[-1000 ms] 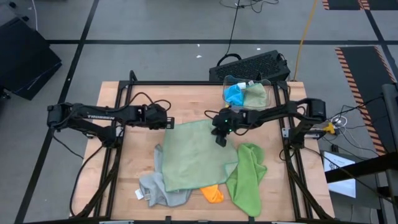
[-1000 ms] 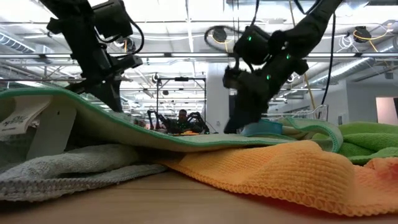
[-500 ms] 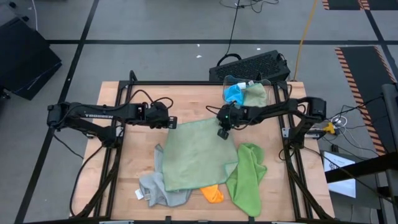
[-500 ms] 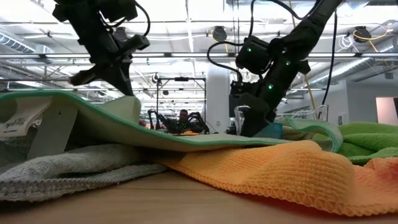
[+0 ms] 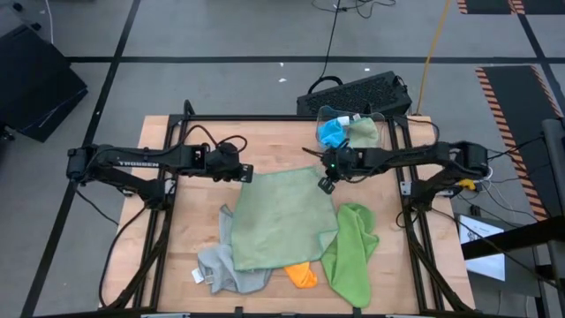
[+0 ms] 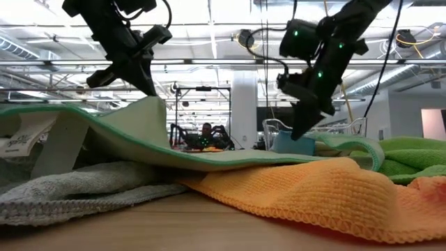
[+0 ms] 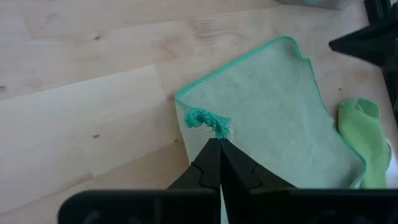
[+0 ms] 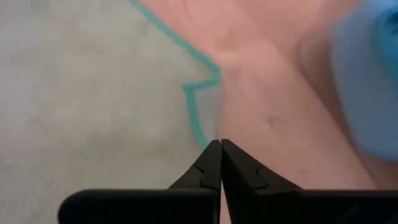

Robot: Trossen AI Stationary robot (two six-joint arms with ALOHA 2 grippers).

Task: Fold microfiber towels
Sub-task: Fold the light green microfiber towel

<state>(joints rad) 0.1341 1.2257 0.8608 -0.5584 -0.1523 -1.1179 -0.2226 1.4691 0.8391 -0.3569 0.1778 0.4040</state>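
Sage green cloth (image 5: 284, 216) lies spread across the middle of the high view on the wooden worktop (image 5: 190, 230), and both arms work its two far corners. The left gripper (image 5: 244, 171), at the cloth's upper left corner, is closed with a pinch of green pile between its tips; the left wrist view shows the bunched corner (image 7: 205, 120) at the closed fingers, and in the low view that corner rises as a peak (image 6: 150, 111) under the arm. The right gripper (image 5: 326, 185) sits at the upper right corner with its fingers closed; the right wrist view shows the teal hem (image 8: 200, 99) just ahead of its tips, but they are empty, clear above the cloth. Taking both far corners at once would let the arms carry that edge over toward the near side for a first fold.

Counted on the worktop: one sage cloth spread flat, one grey cloth (image 5: 221, 265) at lower left and one orange cloth (image 5: 301, 276) below centre, both partly under it, and one lime cloth (image 5: 351, 250) at lower right. Two more, a blue cloth (image 5: 332, 134) and a pale green cloth (image 5: 360, 134), sit in a clear bin (image 5: 381, 124) at upper right.
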